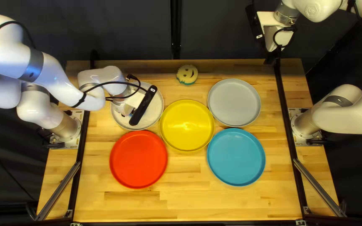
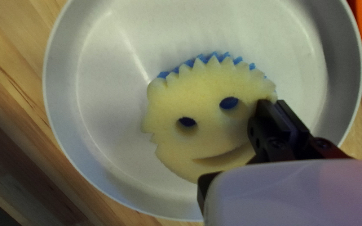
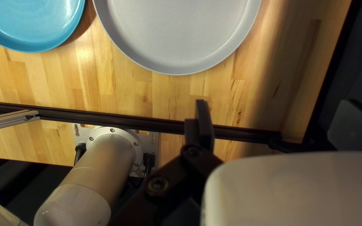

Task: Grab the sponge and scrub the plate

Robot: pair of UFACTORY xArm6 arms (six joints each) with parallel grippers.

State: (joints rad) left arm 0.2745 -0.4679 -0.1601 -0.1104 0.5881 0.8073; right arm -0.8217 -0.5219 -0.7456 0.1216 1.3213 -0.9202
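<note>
A yellow smiley sponge [image 2: 200,125] with a blue underside lies flat in the white plate [image 2: 105,47]. My left gripper [image 2: 247,141] is shut on the sponge's edge. One black finger [image 2: 270,122] presses its side by an eye hole; the other finger is hidden behind my mount. From above, my left wrist [image 1: 130,103] covers that white plate [image 1: 156,113], and the sponge is hidden there. My right gripper [image 3: 247,135] hangs high over the table's far edge, near the right corner, open and empty, with one finger [image 3: 201,121] showing.
A second smiley sponge [image 1: 187,74] sits near the far edge. A yellow plate [image 1: 186,125] is in the middle, with a grey plate [image 1: 233,102], a blue plate [image 1: 236,156] and a red plate [image 1: 138,158] around it. My right arm's base [image 3: 112,150] is below the right gripper.
</note>
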